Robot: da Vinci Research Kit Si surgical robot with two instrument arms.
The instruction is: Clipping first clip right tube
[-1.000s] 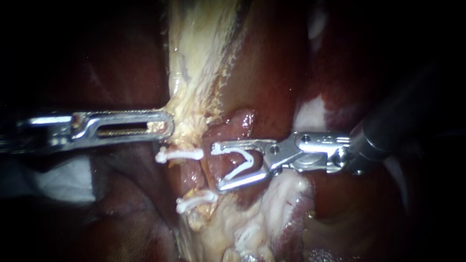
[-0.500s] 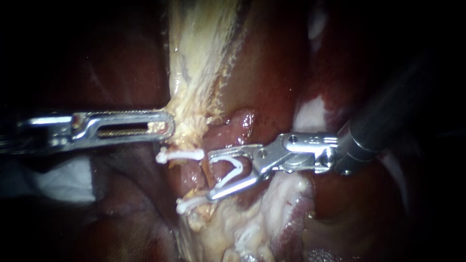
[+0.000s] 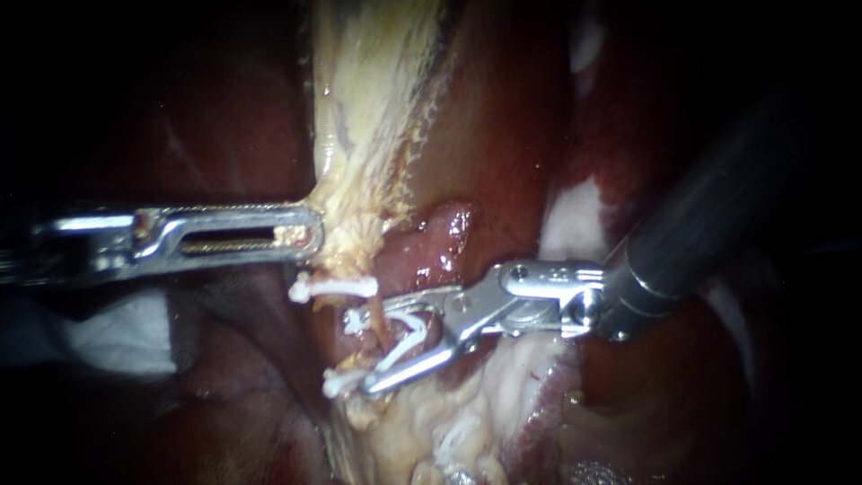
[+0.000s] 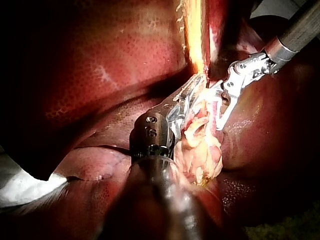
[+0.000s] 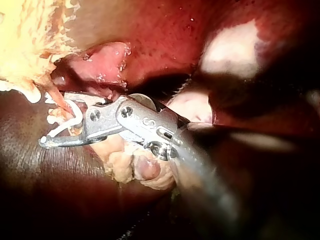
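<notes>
While my left instrument (image 3: 305,235) is clamping pale tissue (image 3: 350,229), my right instrument (image 3: 370,348), jaws wide, is carrying an open clip (image 3: 411,334) astride the right tube (image 3: 383,325). Left wrist view is agreeing; right wrist view is suggesting deeper seating before squeezing.

Surgical bench, folks: glossy dark-red liver (image 3: 503,135) everywhere, the slim steel left instrument (image 3: 303,235) gripping pale yellow tissue (image 3: 352,229), the right instrument (image 3: 377,346) carrying a white plastic clip (image 3: 413,332).
</notes>
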